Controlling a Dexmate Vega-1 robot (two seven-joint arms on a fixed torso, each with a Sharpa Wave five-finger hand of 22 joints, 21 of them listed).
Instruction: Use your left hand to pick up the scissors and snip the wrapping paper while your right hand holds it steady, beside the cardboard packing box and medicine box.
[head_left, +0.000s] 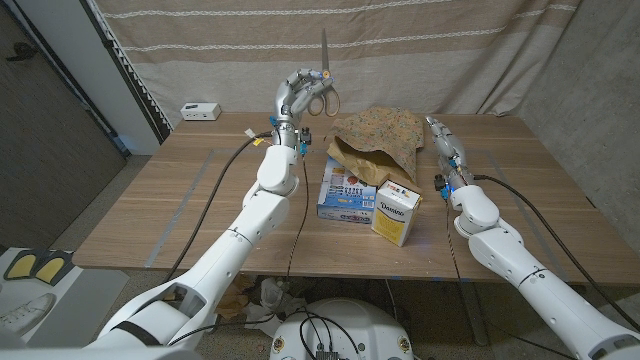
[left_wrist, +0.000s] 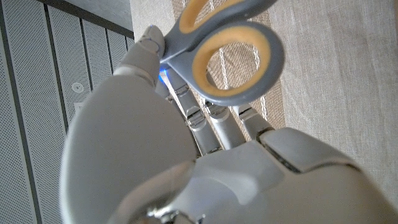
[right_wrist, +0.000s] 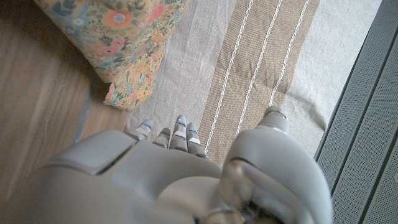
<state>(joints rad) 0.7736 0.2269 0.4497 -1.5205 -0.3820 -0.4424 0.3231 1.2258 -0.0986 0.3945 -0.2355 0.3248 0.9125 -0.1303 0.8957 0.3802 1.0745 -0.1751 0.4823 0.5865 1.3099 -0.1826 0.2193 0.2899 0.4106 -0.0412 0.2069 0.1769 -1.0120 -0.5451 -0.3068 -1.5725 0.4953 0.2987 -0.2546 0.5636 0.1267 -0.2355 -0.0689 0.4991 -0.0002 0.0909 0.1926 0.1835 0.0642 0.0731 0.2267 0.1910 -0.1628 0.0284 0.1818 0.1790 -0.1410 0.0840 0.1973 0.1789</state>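
The left hand (head_left: 293, 97) is gripping the rigid scissors (head_left: 322, 85) by their handles, while the right hand (head_left: 442, 140) is waiting open and empty beside the floppy (easily crumpled) wrapping paper (head_left: 380, 138).

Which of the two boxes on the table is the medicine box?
Look at mid-table, just in front of the floral wrapping paper. Two boxes touch there; the medicine box is the blue-and-white one, nearer the left arm. Its neighbour, the cardboard box, is white with a yellow panel.
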